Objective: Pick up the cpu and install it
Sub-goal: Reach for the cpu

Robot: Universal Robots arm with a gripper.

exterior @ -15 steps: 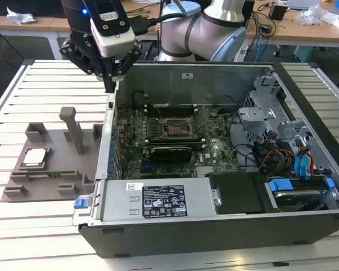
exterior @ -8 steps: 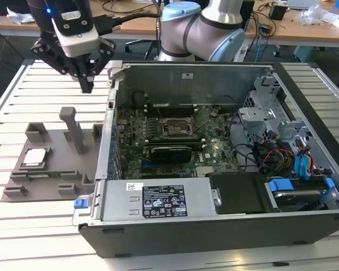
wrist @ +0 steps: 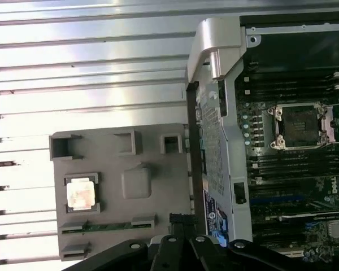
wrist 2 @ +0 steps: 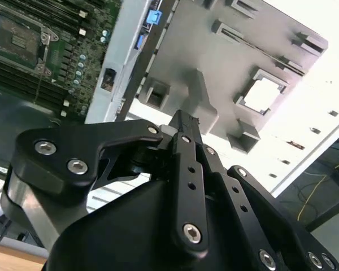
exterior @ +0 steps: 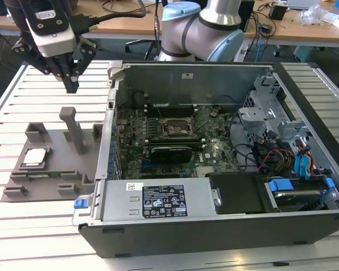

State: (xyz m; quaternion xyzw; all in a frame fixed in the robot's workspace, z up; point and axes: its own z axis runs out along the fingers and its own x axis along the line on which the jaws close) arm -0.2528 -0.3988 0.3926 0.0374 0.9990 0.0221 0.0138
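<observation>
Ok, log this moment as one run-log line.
pincer: shut, empty, over grey tray | cpu: in tray recess | socket: empty

Looks down onto a slatted worktop (wrist: 90, 68). Shows a grey tray (wrist: 158, 209) on it, just beside an open computer case (wrist: 217, 45). Finds the cpu (wrist: 81, 195), silvery face up, seated in a square recess of the tray, with a thin green circuit strip (wrist: 107, 227) in a slot near it and a grey post (wrist: 137, 183) close by. Reveals, inside the case, a motherboard (wrist: 294, 186) with a square metal-framed socket (wrist: 301, 125) between rows of dark slots. Catches the black pincer (wrist: 178, 220) over the tray's edge nearest the case, fingertips together, well apart from the cpu.
</observation>
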